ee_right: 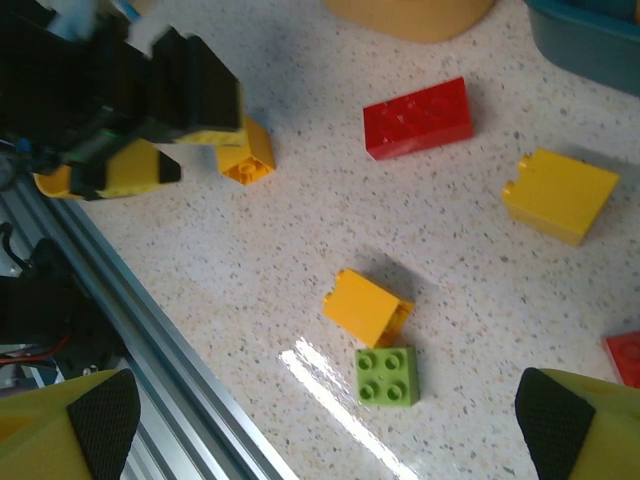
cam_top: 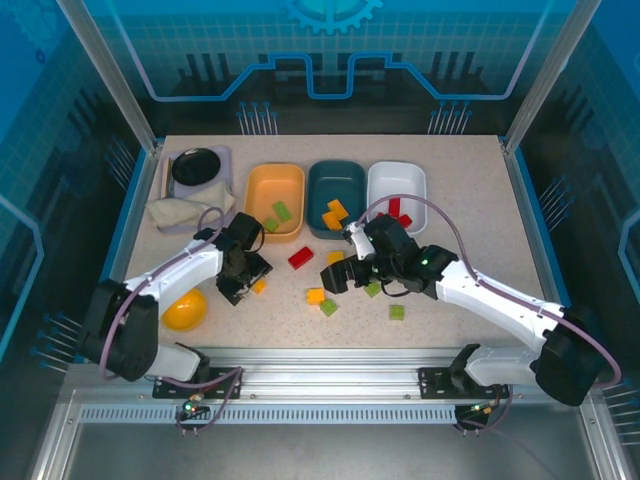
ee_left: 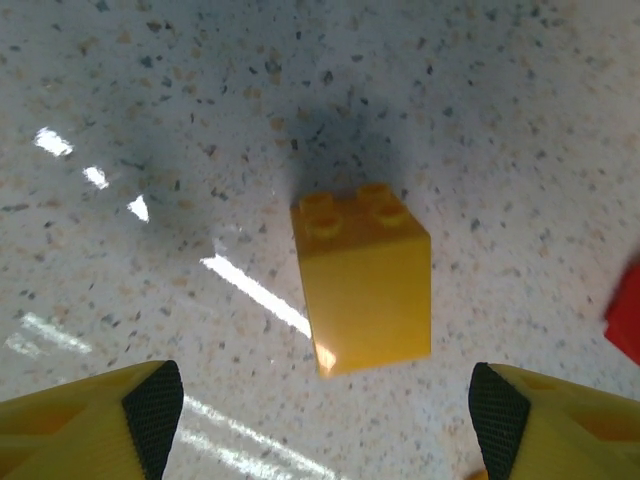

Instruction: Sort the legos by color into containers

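Partly done: few legos (cam_top: 283, 211) in trays (cam_top: 251, 190), at least eight loose on tabletop (cam_top: 460, 215); left hand (ee_left: 325, 400) open over yellow brick (ee_left: 365, 285), right hand (ee_right: 325, 420) open, empty.

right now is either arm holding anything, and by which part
Nothing is held: left fingers open with a yellow lego lying loose before them, right fingers open too.

Place: a robot test cell, lab-like.
Enclosure: blue-tinted clear panels (cam_top: 420, 40) with a gear graphic on the far side, framed by metal posts (cam_top: 111, 72).
Mounting: slotted aluminium rail (cam_top: 330, 362) along the near edge, left arm (cam_top: 170, 275) and right arm (cam_top: 490, 295) bolted there.
Surface (cam_top: 470, 215): speckled, stone-look.
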Controlling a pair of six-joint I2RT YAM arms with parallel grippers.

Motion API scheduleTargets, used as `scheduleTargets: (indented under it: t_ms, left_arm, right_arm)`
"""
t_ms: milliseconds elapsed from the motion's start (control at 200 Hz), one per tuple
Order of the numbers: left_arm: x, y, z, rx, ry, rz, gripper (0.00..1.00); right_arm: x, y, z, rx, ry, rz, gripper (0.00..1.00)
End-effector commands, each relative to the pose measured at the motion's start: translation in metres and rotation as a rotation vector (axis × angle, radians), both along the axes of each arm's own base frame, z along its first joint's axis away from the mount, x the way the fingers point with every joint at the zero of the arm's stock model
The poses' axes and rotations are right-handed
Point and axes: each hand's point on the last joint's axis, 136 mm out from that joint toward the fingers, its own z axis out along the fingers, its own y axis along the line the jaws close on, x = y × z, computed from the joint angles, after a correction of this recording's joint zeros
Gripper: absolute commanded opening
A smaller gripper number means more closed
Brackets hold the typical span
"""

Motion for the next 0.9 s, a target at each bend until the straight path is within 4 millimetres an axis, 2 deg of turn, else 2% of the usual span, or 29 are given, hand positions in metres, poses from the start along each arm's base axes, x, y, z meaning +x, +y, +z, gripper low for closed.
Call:
scheduleTargets:
  t_ms: [0, 55, 115, 250, 355, 425, 550, 630, 730, 865, 895]
  left_arm:
    - [0.015, -0.004, -0.006, -0.028, -0.019, 0.034, 0.78]
    - [0.016, -0.004, -0.011, -0.02, 0.0, 0.032, 0.75]
    - [0.015, -0.004, -0.017, -0.018, 0.009, 0.025, 0.67]
    - [0.013, -0.002, -0.025, -0.012, -0.002, 0.013, 0.35]
    - [0.011, 0.002, -0.022, 0.014, 0.008, 0.008, 0.32]
    - [0.011, 0.006, -0.007, 0.036, -0.011, -0.002, 0.3]
    - [0.024, -0.006, 0.044, 0.048, -0.129, -0.104, 0.29]
    - [0.04, -0.027, 0.076, 0.037, -0.181, -0.203, 0.29]
    - [0.067, -0.056, 0.106, 0.048, -0.232, -0.334, 0.29]
    - [0.111, -0.095, 0.124, 0.06, -0.273, -0.466, 0.29]
    - [0.123, -0.104, 0.123, 0.057, -0.274, -0.484, 0.29]
  right_arm:
    - [0.006, 0.011, 0.019, 0.054, -0.027, 0.022, 1.0]
    - [0.006, 0.01, 0.017, 0.05, -0.021, 0.017, 1.0]
    - [0.006, 0.009, 0.015, 0.048, -0.016, 0.009, 1.0]
    - [0.007, 0.004, 0.012, 0.046, -0.01, -0.013, 0.99]
    - [0.013, -0.002, 0.016, 0.041, -0.02, -0.048, 0.98]
    - [0.023, -0.011, 0.028, 0.045, -0.042, -0.091, 0.98]
    - [0.053, -0.043, 0.058, 0.061, -0.094, -0.245, 0.97]
    - [0.072, -0.064, 0.075, 0.081, -0.131, -0.344, 0.97]
    - [0.091, -0.078, 0.092, 0.136, -0.176, -0.42, 0.97]
    - [0.115, -0.089, 0.1, 0.176, -0.211, -0.501, 0.98]
    - [0.12, -0.091, 0.101, 0.185, -0.209, -0.516, 0.98]
